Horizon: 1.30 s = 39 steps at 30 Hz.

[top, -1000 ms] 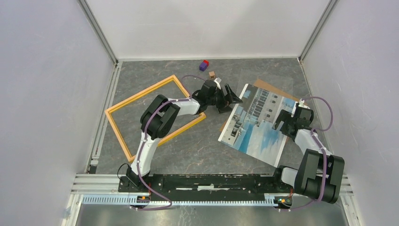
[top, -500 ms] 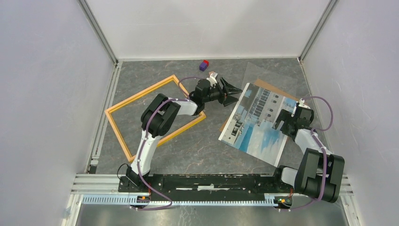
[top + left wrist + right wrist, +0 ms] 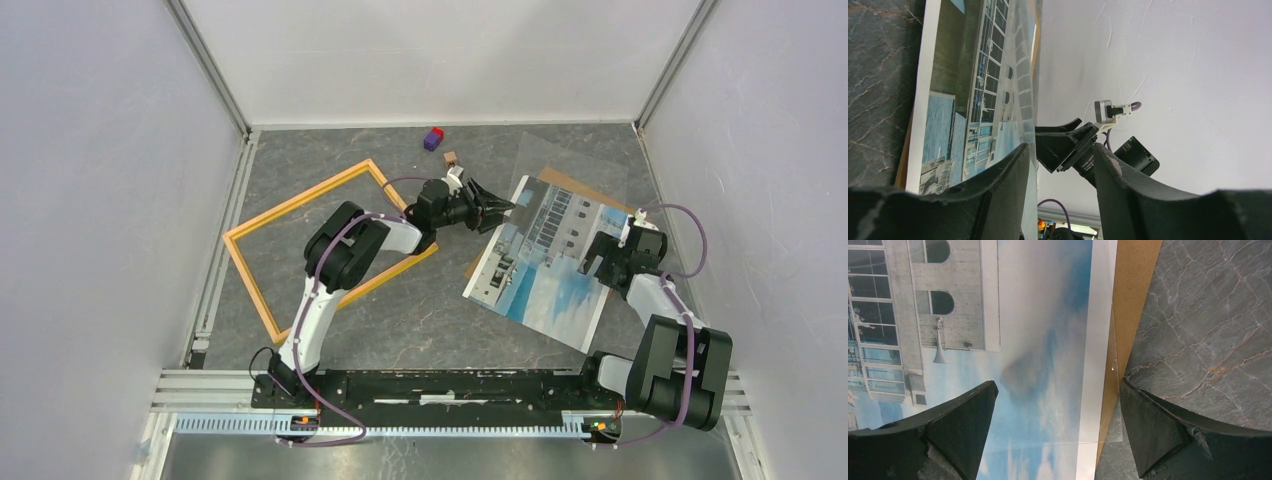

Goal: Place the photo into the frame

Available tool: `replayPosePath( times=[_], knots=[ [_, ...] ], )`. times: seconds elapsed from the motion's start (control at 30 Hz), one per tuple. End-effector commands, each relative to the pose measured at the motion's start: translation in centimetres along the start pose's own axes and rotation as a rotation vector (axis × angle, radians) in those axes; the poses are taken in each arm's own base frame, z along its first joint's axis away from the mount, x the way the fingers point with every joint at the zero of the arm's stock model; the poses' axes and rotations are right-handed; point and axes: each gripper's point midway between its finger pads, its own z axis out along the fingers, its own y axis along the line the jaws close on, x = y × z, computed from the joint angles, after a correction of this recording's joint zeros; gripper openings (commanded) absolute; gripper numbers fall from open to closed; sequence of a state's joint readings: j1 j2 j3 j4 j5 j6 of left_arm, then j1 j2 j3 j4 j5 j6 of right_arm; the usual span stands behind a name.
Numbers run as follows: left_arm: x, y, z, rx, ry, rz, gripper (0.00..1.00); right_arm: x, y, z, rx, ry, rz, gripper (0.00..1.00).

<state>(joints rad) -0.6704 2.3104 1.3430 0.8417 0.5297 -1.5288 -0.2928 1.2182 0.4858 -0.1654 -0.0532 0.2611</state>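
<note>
The photo (image 3: 545,265) of white buildings and blue sky lies face up at the right, on a brown backing board (image 3: 585,190). A clear sheet (image 3: 570,160) rests over its far part. The orange-yellow frame (image 3: 262,300) lies flat at the left, under my left arm. My left gripper (image 3: 497,208) is at the photo's far left edge, turned on its side. In the left wrist view the photo (image 3: 973,90) and the clear sheet's edge (image 3: 1037,75) run up by one finger, and the left gripper (image 3: 1060,150) shows a gap. My right gripper (image 3: 1058,385) hovers open over the photo's (image 3: 1038,315) right margin and the board (image 3: 1120,340).
A purple and red block (image 3: 433,138) and a small brown block (image 3: 451,158) sit near the back wall, just behind my left gripper. White walls close in the grey marbled table (image 3: 420,320) on three sides.
My left gripper has swung onto its side and risen at the photo's far left edge, its jaws narrowing. The right arm, photo and frame have not moved.
</note>
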Motion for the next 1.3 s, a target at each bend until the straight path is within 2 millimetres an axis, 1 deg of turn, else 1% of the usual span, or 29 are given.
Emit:
replayPosePath(
  times=[0.0,0.1,0.13,0.2,0.3,0.33,0.43,0.53,0.6,0.63,0.7,0.8,0.9,1.0,1.1,1.17,1.2,1.23,1.27],
  knots=[
    [0.7,-0.7,0.6,0.025,-0.001,0.004,0.56,0.9,1.2,-0.1,-0.065,0.029,0.012,0.98],
    [0.8,0.7,0.8,-0.065,-0.014,0.068,0.54,0.8,1.3,-0.2,-0.066,0.024,0.013,0.98],
    [0.8,1.5,0.8,-0.105,-0.016,0.078,0.53,0.7,1.3,-0.2,-0.065,0.022,0.012,0.98],
    [0.7,2.5,0.7,-0.176,-0.023,0.122,0.48,0.6,1.2,-0.3,-0.062,0.017,0.009,0.98],
    [0.4,3.3,0.2,-0.266,-0.028,0.201,0.43,0.3,1.0,-0.5,-0.049,0.006,0.004,0.98],
    [0.3,3.2,0.2,-0.282,-0.027,0.228,0.40,0.2,1.0,-0.6,-0.048,0.002,0.002,0.98],
    [0.2,2.6,-0.1,-0.301,-0.018,0.264,0.23,-0.3,1.0,-0.9,-0.047,-0.015,-0.004,0.98],
    [0.4,1.2,-0.2,-0.287,-0.004,0.292,0.13,-0.7,1.0,-1.2,-0.043,-0.027,-0.012,0.98],
    [0.7,0.2,-0.3,-0.272,0.010,0.308,0.04,-1.2,1.0,-1.5,-0.044,-0.042,-0.020,0.98],
    [0.8,-0.2,-0.4,-0.266,0.016,0.312,0.02,-1.4,1.0,-1.6,-0.044,-0.048,-0.025,0.98],
    [1.1,-1.0,-0.7,-0.258,0.033,0.322,0.02,-1.9,1.1,-2.0,-0.046,-0.068,-0.036,0.98],
    [1.4,-1.9,-1.9,-0.275,0.052,0.343,0.02,-2.7,1.4,-2.7,-0.061,-0.101,-0.051,0.98],
    [1.2,-3.0,-4.6,-0.301,0.062,0.371,0.02,-3.4,2.2,-3.5,-0.103,-0.125,-0.072,0.98],
    [0.3,-3.4,-8.7,-0.352,0.062,0.385,0.02,-3.9,3.3,-4.3,-0.159,-0.151,-0.092,0.98],
    [-0.9,-2.4,-14.0,-0.454,0.054,0.396,0.02,-4.0,4.4,-4.9,-0.209,-0.179,-0.126,0.98],
    [-1.7,-1.9,-17.9,-0.531,0.035,0.407,0.02,-3.7,5.6,-5.2,-0.254,-0.191,-0.163,0.98],
    [-2.3,-1.0,-19.9,-0.593,0.025,0.396,0.02,-3.4,6.1,-5.1,-0.271,-0.185,-0.180,0.98],
    [-2.4,-0.3,-21.9,-0.654,0.016,0.384,0.02,-2.9,6.8,-5.0,-0.291,-0.175,-0.203,0.98],
    [-2.7,0.2,-23.5,-0.696,0.003,0.396,0.02,-2.4,7.4,-4.9,-0.310,-0.163,-0.223,0.98]
  ],
)
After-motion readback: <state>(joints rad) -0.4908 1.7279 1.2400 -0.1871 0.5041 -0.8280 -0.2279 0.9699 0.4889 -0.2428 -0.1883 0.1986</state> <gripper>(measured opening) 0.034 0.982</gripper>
